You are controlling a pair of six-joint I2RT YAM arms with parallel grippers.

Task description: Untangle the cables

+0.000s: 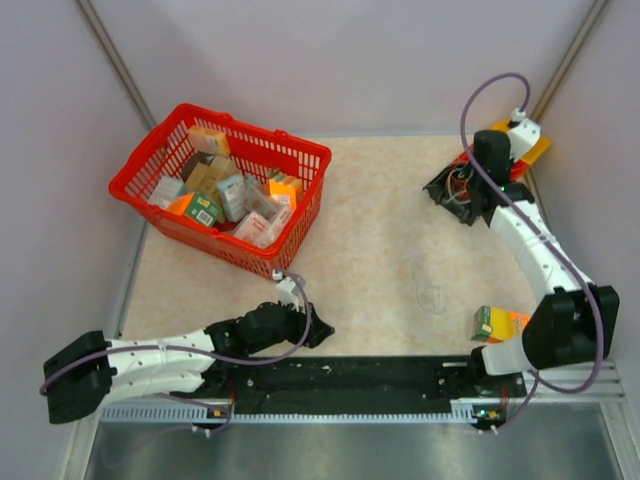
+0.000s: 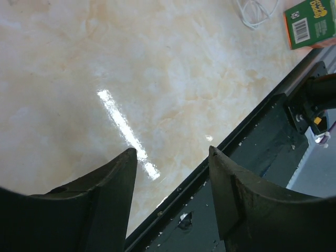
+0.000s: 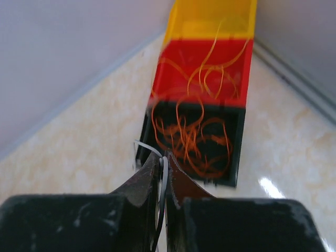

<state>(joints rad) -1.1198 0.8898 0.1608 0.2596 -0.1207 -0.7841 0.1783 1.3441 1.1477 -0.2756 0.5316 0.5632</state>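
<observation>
The landmark is the bin row (image 3: 202, 94), 3 open bins set end to end in the far right corner of the table (image 1: 380, 240): a black bin (image 3: 239, 142), then a red bin (image 3: 173, 63), then a yellow bin (image 3: 210, 10) farthest out.

The cables (image 3: 191, 136) lie inside that row. They form a loose tangle of thin orange strands that fills the black bin, and several loops reach up over the red bin.

The right gripper (image 3: 163, 160) is high above the bin row. Its 2 fingers are pressed together and pinch 1 white wire (image 3: 147, 147), which curls out to one side and runs down between the tips.

The left gripper (image 2: 172, 151) is well apart from the bin row, low over the table's near edge beside the black base plate (image 2: 252, 142). Its fingers stand apart with nothing between them.

Between it and the bin row, 1 white loop (image 2: 257, 10) lies loose on the table, next to a green box (image 2: 310, 23). A red basket (image 1: 250, 130) full of boxes (image 1: 215, 185) stands across the table from the bin row.
</observation>
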